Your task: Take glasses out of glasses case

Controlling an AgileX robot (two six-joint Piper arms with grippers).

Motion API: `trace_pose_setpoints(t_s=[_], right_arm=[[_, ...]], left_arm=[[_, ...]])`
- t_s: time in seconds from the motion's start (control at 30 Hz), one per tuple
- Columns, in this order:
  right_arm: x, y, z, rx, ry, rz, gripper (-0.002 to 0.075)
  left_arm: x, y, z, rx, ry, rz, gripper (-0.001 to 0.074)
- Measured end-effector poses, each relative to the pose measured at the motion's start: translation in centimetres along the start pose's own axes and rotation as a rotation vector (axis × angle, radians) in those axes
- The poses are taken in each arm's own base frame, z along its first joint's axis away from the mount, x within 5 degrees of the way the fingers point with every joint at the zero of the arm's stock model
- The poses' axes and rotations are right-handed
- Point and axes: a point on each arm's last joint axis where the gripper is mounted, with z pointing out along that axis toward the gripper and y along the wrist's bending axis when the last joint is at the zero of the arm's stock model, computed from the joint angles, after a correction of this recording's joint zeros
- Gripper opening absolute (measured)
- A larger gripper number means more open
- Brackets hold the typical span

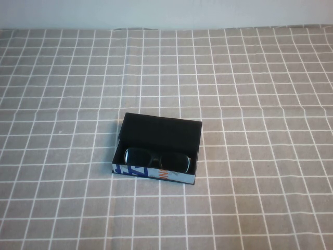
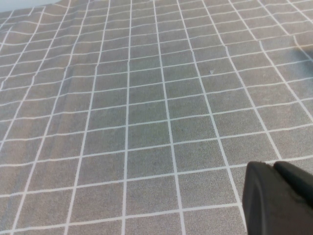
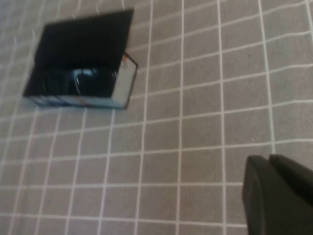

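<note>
Case (image 1: 158, 151) open near the middle of the checked cloth (image 1: 260, 94), black lining up, printed blue, white and orange side (image 1: 151, 174) facing the robot. Glasses (image 1: 156, 159) inside, lying along the near wall, dark lenses up, narrower than the case and wholly within its walls. Lid-like black panel at the far edge, raised and tilted back.

Neither arm visible from above. Left gripper (image 2: 281, 198) hovering over bare cloth, well apart from the case, only one black corner of it seen by its own wrist camera; cannot tell whether open or closed. Right gripper (image 3: 279, 196) likewise a black shape at the frame's corner, above the cloth and clear of the case (image 3: 80, 63); width between the tips not discernible either. From the right wrist, glasses (image 3: 90, 78) seen as a dim glint in the dark interior, with a printed end wall on the side nearer the gripper. Nothing held by either gripper.
</note>
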Motion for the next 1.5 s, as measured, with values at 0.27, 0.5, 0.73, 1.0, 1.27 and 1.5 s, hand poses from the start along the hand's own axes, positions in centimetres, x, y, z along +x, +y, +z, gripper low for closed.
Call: trace_pose_setpoints(t_s=[0.27,0.5,0.73,1.0,1.27,1.5], right_arm=[[-7.9,2.1,4.8,0.024,0.29,-0.24,-0.0018],[-11.2,6.9,12.5,-0.06,0.465,-0.502,-0.0018],[-10.6,14.1,19.0,-0.236,0.551,-0.892,-0.0018],[-7.7,18.9,25.5,-0.395,0.704,-1.17,0.0043],[-6.4,18.7,30.1,-0.407,0.777,-1.27,0.0267],[-5.5,18.0,31.6,-0.437,0.797,-1.362,0.0298]], left_arm=[[0.0,0.0,0.0,0.0,0.0,0.0,-0.0004],[0.0,0.0,0.0,0.0,0.0,0.0,-0.0004],[0.0,0.0,0.0,0.0,0.0,0.0,-0.0004],[0.0,0.0,0.0,0.0,0.0,0.0,-0.0005],[0.0,0.0,0.0,0.0,0.0,0.0,-0.0004],[0.0,0.0,0.0,0.0,0.0,0.0,-0.0005]])
